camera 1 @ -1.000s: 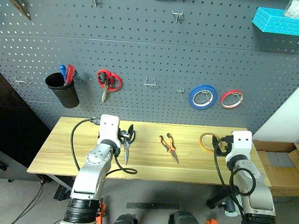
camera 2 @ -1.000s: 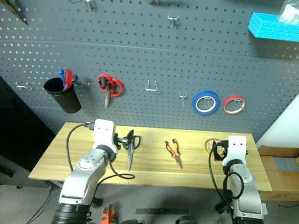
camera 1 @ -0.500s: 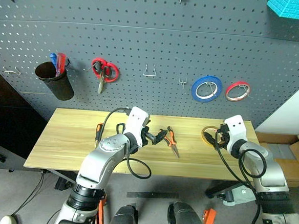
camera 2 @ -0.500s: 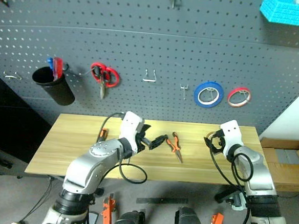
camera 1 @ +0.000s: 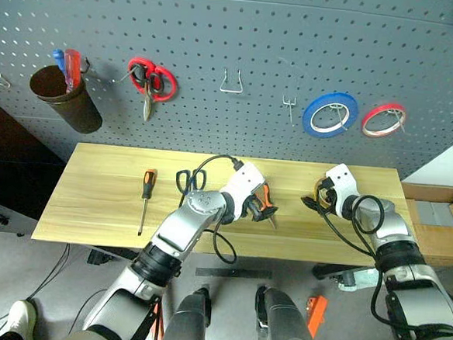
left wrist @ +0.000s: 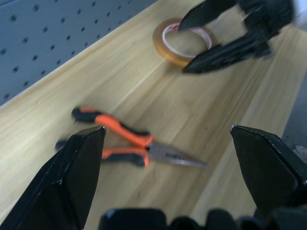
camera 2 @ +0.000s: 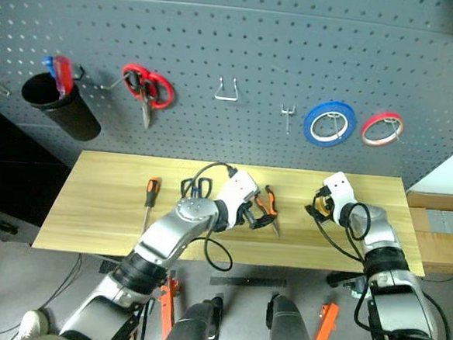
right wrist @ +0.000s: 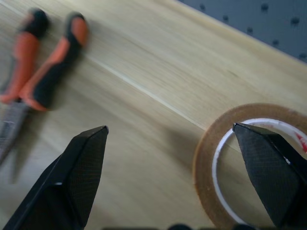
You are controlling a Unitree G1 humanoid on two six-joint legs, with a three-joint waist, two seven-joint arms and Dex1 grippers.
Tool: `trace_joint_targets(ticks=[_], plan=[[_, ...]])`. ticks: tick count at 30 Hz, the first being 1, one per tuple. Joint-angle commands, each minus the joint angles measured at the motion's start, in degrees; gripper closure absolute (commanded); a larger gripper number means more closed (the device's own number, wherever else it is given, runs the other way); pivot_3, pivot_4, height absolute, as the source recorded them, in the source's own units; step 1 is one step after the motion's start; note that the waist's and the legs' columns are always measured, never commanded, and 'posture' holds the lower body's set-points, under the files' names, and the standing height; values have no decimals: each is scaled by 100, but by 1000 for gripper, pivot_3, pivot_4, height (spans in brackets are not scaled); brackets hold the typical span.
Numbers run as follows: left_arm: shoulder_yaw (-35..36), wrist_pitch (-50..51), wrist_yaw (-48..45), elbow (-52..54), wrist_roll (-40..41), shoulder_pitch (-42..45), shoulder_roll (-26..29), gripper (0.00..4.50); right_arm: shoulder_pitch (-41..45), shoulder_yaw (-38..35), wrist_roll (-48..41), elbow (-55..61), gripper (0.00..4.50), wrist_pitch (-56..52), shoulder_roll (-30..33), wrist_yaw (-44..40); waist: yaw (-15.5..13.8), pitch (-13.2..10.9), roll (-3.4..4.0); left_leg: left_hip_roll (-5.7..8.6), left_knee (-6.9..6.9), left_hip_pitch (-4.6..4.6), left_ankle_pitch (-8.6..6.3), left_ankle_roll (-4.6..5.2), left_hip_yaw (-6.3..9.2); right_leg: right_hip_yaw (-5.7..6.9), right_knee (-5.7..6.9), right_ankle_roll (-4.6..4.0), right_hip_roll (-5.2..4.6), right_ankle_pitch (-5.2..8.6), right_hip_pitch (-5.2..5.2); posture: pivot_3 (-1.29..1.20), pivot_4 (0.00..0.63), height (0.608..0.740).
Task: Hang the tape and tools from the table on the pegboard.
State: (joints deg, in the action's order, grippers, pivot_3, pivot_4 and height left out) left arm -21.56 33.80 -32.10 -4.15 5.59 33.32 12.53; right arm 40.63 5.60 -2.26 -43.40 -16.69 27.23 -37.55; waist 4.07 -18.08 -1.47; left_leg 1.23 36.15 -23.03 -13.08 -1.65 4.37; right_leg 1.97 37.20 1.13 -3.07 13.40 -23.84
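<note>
The orange-and-black pliers (left wrist: pixel 129 143) lie on the light wood table (camera 1: pixel 99 208), and my left gripper (camera 1: pixel 258 211) stands open just over them with nothing between its fingers. The yellow tape (left wrist: pixel 163 48) lies flat to the right of the pliers. My right gripper (camera 1: pixel 311 200) is open at the tape's near-left edge, one finger (right wrist: pixel 268 167) over the ring (right wrist: pixel 206 158). Dark-handled scissors (camera 1: pixel 187 180) lie left of the pliers, their blades hidden under my left arm. The dark grey pegboard (camera 1: pixel 244 31) rises behind the table.
An orange-and-black screwdriver (camera 1: pixel 144 202) lies on the table's left part. On the pegboard hang red scissors (camera 1: pixel 149 79), a blue ring (camera 1: pixel 330 115), a red ring (camera 1: pixel 384 119) and a black cup (camera 1: pixel 60 100). Two bare hooks (camera 1: pixel 231 83) sit between them.
The camera has tilted down. My left gripper swung right from the scissors to the pliers, uncovering the screwdriver. My right gripper moved left over the tape. Both stayed open.
</note>
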Motion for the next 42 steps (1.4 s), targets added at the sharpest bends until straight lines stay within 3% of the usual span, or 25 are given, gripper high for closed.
trace_joint_targets(ticks=[1,15,18,24,25,29,31,35,42], plan=[[-222,-377,-96,-216,-221,135,-143,35,317,-170,96,-794,0,352,69,86,-4,-55,-6,1,1,0,-3,5,-1,-1,-2,1,-1,0,0,-91,384,740],[-171,-328,-187,-31,-334,19,-229,35,812,-699,-57,-1886,0,-237,-176,264,-68,-204,-15,1,58,-49,-15,23,-1,-1,11,24,-9,-9,-30,-77,396,740],[-169,-325,-174,-28,-348,24,-241,0,793,-662,-17,-1863,559,-224,-207,192,-68,-205,-17,2,79,-55,-15,24,-2,-4,10,34,-7,-14,-29,-74,395,740],[-174,-351,-151,-36,-391,34,-266,0,695,-525,157,-1795,2558,-38,-229,173,-69,-205,-17,3,82,-56,-14,24,-3,-6,10,39,-6,-17,-29,-63,383,740],[-176,-355,-144,-30,-405,32,-263,0,669,-504,195,-1778,3090,13,-227,172,-68,-205,-17,3,82,-56,-14,24,-3,-5,11,38,-6,-17,-29,-63,383,740],[-157,-380,-129,-29,-438,38,-269,0,586,-520,251,-1736,4221,157,-225,244,-66,-205,-17,1,80,-56,-15,23,-2,-4,12,38,-7,-17,-30,-61,366,740],[-136,-416,-77,-40,-474,52,-277,0,520,-545,264,-1634,4230,230,-201,310,-68,-205,-17,1,80,-56,-14,23,-1,-3,13,39,-7,-17,-30,-60,359,740],[15,-439,64,62,-489,32,-267,0,16,-465,376,-637,4230,455,-67,397,-94,-203,-16,2,81,-56,-14,22,0,-2,13,40,-7,-18,-30,-66,329,740],[936,116,42,1638,333,-658,-180,0,-2420,-365,521,3698,4230,574,185,503,-162,-164,31,4,81,-96,-3,-10,9,2,10,42,-13,-19,-65,-95,243,740]])
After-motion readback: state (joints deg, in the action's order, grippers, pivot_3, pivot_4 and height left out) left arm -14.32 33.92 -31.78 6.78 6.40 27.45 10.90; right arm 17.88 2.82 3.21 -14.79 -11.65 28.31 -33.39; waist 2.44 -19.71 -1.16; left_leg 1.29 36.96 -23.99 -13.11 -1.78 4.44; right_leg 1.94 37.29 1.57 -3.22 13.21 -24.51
